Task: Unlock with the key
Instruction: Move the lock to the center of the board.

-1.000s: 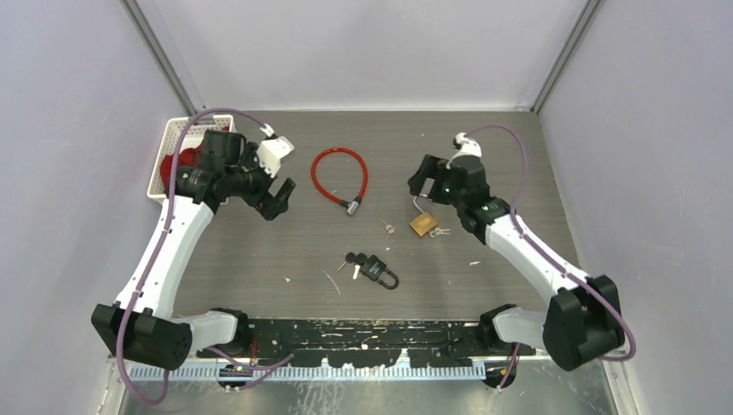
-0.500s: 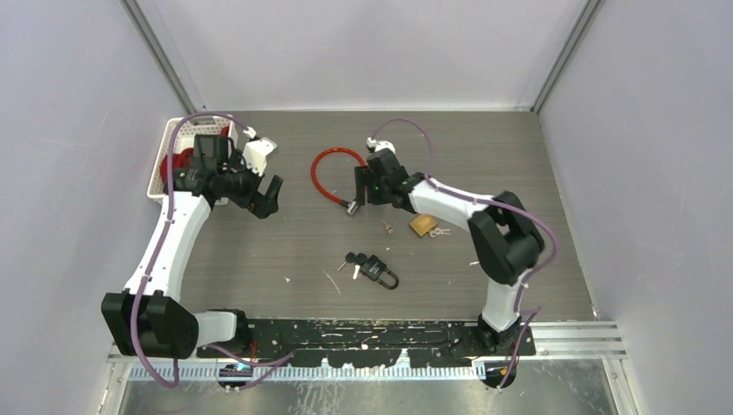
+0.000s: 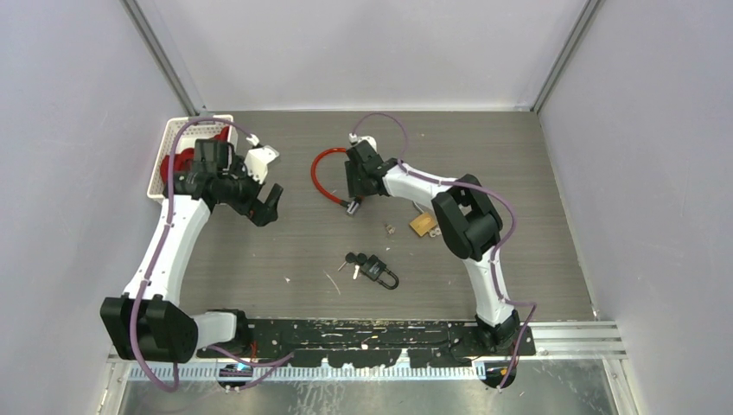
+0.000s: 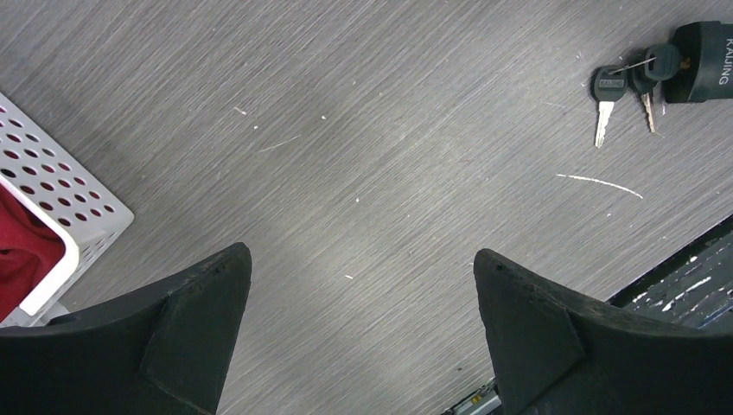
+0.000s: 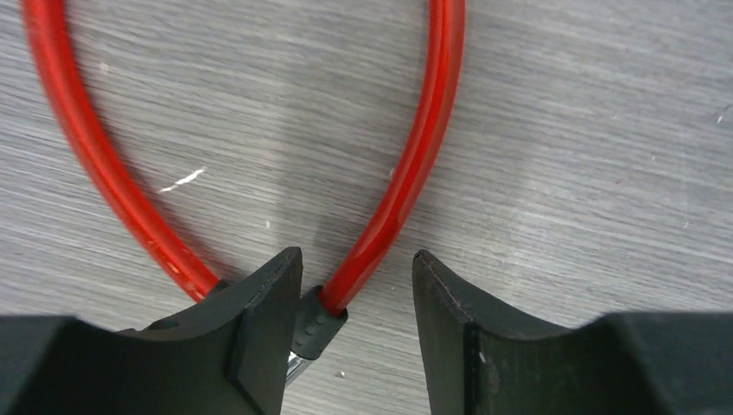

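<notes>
Red cable lock, far centre of table: appears fastened, barrel end between the parted jaws of right gripper, not yet gripped. Left gripper: wide, empty. Keys lie unheld beside black padlock; unlocking judged barely begun.

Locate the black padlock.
Top view: the black padlock lies centrally on the table, keys at its left, the brass padlock just beyond to its right.

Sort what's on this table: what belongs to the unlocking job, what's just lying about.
Job, likely: red cable lock, its end inside the open right gripper; loose key.
Lying about: black padlock and its keys; brass padlock; white basket with something red inside.
</notes>
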Controlling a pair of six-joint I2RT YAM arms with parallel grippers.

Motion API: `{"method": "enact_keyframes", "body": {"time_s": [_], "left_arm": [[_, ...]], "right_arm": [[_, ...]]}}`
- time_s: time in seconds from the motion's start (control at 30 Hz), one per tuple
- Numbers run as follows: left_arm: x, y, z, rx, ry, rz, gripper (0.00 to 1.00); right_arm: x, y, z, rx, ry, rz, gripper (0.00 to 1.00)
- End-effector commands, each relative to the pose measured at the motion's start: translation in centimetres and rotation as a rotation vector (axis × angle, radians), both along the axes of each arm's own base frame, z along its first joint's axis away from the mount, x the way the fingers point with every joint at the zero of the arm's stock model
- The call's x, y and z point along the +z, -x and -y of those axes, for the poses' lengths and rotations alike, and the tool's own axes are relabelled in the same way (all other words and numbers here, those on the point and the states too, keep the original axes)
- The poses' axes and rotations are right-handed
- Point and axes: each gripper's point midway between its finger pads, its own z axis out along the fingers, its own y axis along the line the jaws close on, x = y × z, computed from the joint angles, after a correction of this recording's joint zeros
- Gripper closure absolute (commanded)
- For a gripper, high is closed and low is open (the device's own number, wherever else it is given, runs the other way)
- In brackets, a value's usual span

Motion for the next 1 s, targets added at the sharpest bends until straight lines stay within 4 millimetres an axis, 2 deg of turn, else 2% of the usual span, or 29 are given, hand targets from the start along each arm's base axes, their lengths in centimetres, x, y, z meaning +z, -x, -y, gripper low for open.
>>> {"method": "enact_keyframes", "body": {"time_s": [0.0, 0.07, 0.2, 0.23, 0.37, 0.47, 0.5, 0.6, 0.7, 0.73, 0.8, 0.87, 0.93, 0.97], "left_arm": [[1.5, 0.6, 0.4, -0.034, 0.017, 0.051, 0.0], [1.7, 0.9, 0.4, -0.041, 0.017, 0.05, 0.0], [1.8, 1.3, 0.2, -0.052, 0.005, 0.052, 0.0], [1.8, 1.4, 0.2, -0.054, 0.003, 0.052, 0.0], [1.6, 1.7, 0.2, -0.059, -0.001, 0.05, 0.0], [1.6, 1.7, 0.2, -0.058, 0.003, 0.051, 0.0], [1.7, 1.7, 0.3, -0.06, 0.005, 0.051, 0.0], [1.8, 1.5, 0.5, -0.054, 0.023, 0.046, 0.0], [2.0, 1.4, 0.6, -0.044, 0.034, 0.039, 0.01], [2.1, 1.5, 0.6, -0.043, 0.035, 0.036, 0.01], [2.3, 1.5, 0.6, -0.037, 0.032, 0.04, 0.0], [2.4, 1.5, 0.5, -0.035, 0.03, 0.047, 0.01], [2.6, 1.5, 0.4, -0.028, 0.028, 0.057, 0.01], [2.6, 1.4, 0.3, -0.023, 0.027, 0.061, 0.01]], "right_arm": [[0.4, -0.3, 0.0, -0.006, 0.047, 0.001, 0.47], [-0.1, -0.2, 0.0, -0.008, 0.048, -0.009, 0.52], [-0.2, 0.9, -2.2, 0.094, -0.014, -0.031, 0.76], [0.0, 1.2, -3.0, 0.138, -0.034, -0.029, 0.79], [0.7, 3.3, -5.3, 0.32, -0.033, -0.014, 0.84], [0.8, 4.7, -6.0, 0.397, -0.01, -0.006, 0.83], [0.9, 5.1, -6.2, 0.409, -0.008, -0.01, 0.8], [1.8, 5.7, -6.9, 0.433, -0.021, 0.002, 0.6], [4.3, 5.7, -6.7, 0.406, -0.041, 0.049, 0.36], [5.3, 5.5, -6.1, 0.38, -0.035, 0.074, 0.28], [7.6, 5.0, -4.4, 0.304, -0.021, 0.128, 0.02], [10.9, 4.7, -2.1, 0.194, -0.048, 0.196, 0.0], [12.3, 4.2, 1.2, 0.028, -0.006, 0.236, 0.0], [12.3, 4.4, 2.2, 0.023, 0.002, 0.22, 0.0]]}}
